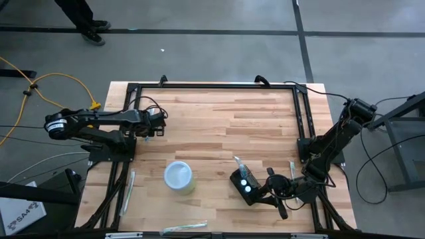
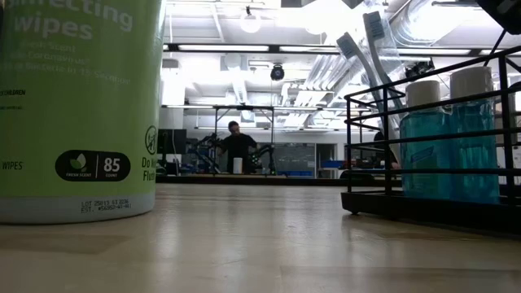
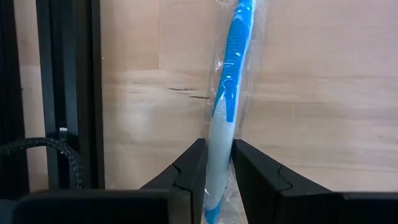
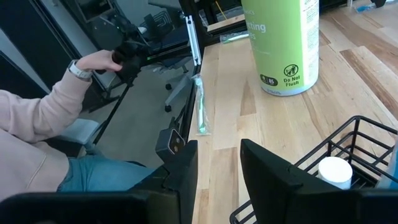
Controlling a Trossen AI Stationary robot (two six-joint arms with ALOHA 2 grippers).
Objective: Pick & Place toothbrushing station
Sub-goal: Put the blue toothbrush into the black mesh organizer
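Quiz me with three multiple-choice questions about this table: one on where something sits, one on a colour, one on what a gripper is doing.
1. Seen from above, where is the green wipes canister?
A. Inside the wire holder
B. On the table, left of the toothbrushing station
C. On the floor

2. What colour is the wrapped toothbrush between the left gripper's fingers?
A. Red and black
B. All green
C. Blue and white

3. How are the right gripper's fingers?
A. Open, with nothing between them
B. Clamped on the canister
C. Clamped on a bottle

Answers:
1 B: the wipes canister stands on the wood, left of the black toothbrushing station.
2 C: the toothbrush, between the left gripper's open fingers, is blue and white.
3 A: the right gripper shows only bare table between its fingers.
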